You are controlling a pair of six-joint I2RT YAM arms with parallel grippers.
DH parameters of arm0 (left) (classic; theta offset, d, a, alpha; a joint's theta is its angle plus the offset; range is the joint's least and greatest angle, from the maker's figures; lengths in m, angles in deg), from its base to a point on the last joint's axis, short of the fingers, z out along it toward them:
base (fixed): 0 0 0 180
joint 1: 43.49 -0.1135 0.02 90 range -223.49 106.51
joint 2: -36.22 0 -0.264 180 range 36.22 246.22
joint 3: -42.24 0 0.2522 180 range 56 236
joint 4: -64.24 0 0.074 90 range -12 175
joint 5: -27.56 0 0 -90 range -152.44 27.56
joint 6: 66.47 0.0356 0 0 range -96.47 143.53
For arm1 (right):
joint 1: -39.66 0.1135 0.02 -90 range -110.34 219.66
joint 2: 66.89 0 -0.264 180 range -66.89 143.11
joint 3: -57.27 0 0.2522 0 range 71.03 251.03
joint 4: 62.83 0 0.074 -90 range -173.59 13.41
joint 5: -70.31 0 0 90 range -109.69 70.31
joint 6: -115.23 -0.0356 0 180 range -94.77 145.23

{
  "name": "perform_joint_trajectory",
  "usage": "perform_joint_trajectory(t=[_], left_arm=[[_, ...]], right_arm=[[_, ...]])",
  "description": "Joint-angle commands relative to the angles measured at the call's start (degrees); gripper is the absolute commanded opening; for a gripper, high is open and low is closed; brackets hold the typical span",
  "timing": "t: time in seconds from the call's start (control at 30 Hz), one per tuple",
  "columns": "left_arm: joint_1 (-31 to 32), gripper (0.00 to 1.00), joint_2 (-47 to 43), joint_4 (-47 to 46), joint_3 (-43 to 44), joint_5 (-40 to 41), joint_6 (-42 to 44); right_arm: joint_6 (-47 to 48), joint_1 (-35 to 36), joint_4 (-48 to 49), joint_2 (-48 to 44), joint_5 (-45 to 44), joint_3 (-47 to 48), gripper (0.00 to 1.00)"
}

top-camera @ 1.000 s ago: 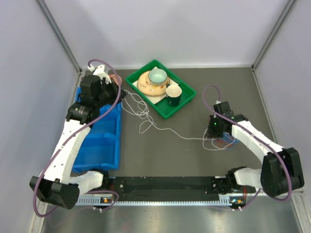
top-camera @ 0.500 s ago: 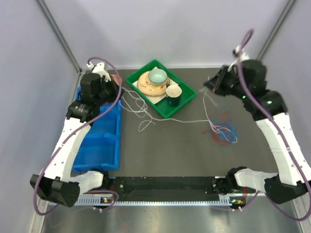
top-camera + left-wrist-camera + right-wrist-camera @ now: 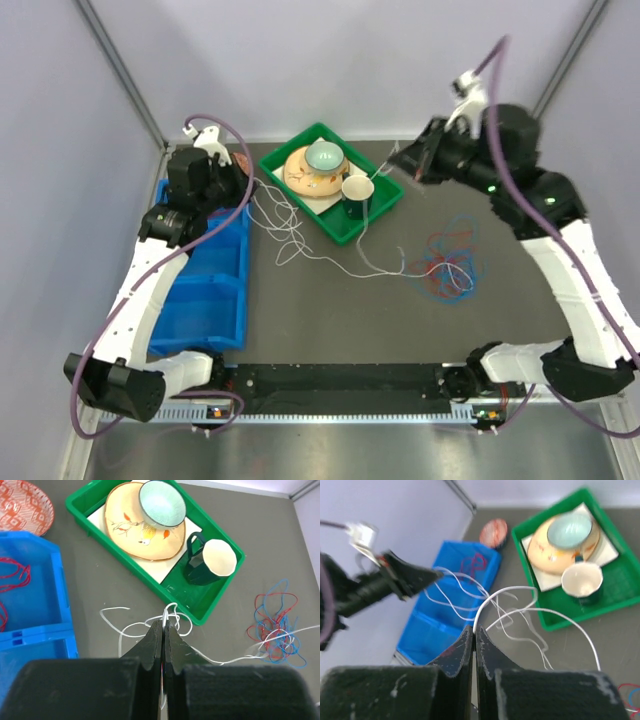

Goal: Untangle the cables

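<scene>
top external view: the thin white cable (image 3: pixel 280 222) runs between both arms, looping on the dark table (image 3: pixel 330 320) beside the green plastic tray (image 3: pixel 385 200), with the thin red and blue cables (image 3: pixel 448 265) heaped to its right. the left gripper (image 3: pixel 163 625), jaws pressed together, pinches the white cable near the blue plastic bin (image 3: pixel 215 290). the right gripper (image 3: pixel 473 630) pinches it too, raised by the tray.

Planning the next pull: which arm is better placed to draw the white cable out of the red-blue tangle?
Probably right: the right gripper, raised and shut on the white cable, stands nearer the red-blue tangle. The left gripper grips it beside the blue bin.
</scene>
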Motion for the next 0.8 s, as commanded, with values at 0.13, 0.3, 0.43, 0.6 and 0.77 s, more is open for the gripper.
perform_joint_trajectory(t=[0.13, 0.3, 0.43, 0.6, 0.77], left_arm=[[0.1, 0.0, -2.3, -5.5, 0.9, -5.8, 0.4], [0.5, 0.0, -1.3, -5.2, -0.5, -12.1, 0.0], [3.1, 0.0, -1.4, -5.3, -2.3, -10.8, 0.5], [13.8, 0.0, 0.7, -3.3, -2.8, -5.8, 4.3], [25.2, 0.0, 7.9, -1.9, -1.8, -2.0, 6.8]], right_arm=[[-1.2, 5.2, 5.1, -5.7, -2.2, -28.6, 0.0], [-0.8, 6.9, 5.8, -3.2, 2.7, -39.9, 0.24], [-0.2, 6.4, -1.1, -3.7, -6.0, -40.3, 0.86], [-3.5, -0.9, -2.7, -11.0, -9.9, -45.3, 0.88], [-10.8, -9.8, -5.3, -17.3, -8.9, -53.8, 0.77]])
